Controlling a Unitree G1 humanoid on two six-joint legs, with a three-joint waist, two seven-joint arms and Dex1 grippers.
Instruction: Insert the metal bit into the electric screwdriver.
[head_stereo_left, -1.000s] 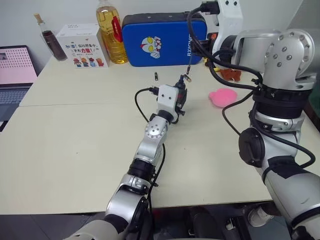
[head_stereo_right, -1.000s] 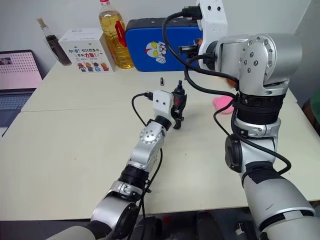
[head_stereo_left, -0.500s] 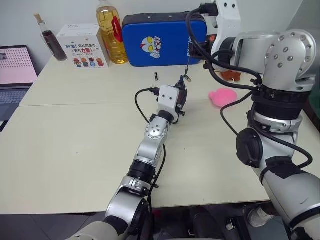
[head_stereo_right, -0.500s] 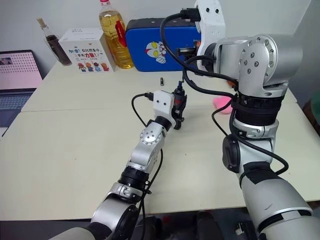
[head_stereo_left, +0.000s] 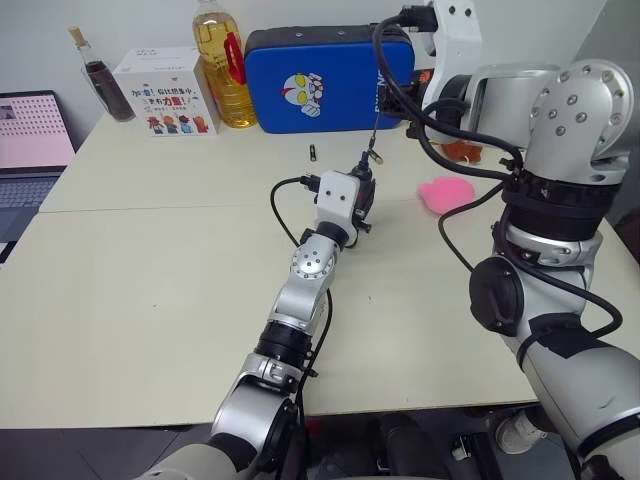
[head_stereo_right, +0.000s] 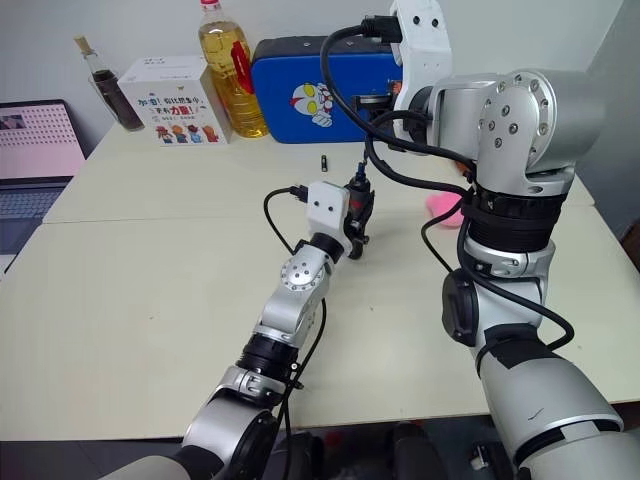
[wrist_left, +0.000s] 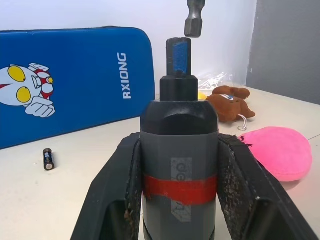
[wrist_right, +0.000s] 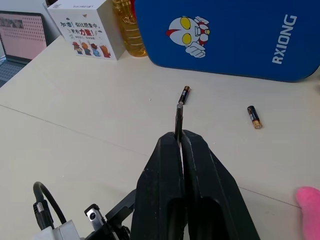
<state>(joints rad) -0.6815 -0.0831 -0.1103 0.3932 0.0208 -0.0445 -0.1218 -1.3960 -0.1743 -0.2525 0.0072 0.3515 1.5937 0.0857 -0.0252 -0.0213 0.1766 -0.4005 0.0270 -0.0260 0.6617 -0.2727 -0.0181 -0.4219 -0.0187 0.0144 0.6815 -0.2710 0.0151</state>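
Left fingers (wrist_left: 180, 200) clamp your screwdriver (wrist_left: 179, 150); right fingers (wrist_right: 180, 150) pinch the bit (wrist_left: 194, 19) just above its socket, so centre it, then lower straight.

Both arms were built of silver-grey metal segments with black joint collars. The right arm (head_stereo_left: 560, 130) had a large rounded shoulder housing dotted with small screws, and thick black cables looped around it. The left arm (head_stereo_left: 305, 290) was slimmer, ending in a white boxy wrist module (head_stereo_left: 336, 197) with a black cable plugged in. The fingers (wrist_left: 117, 200) were black and scuffed.
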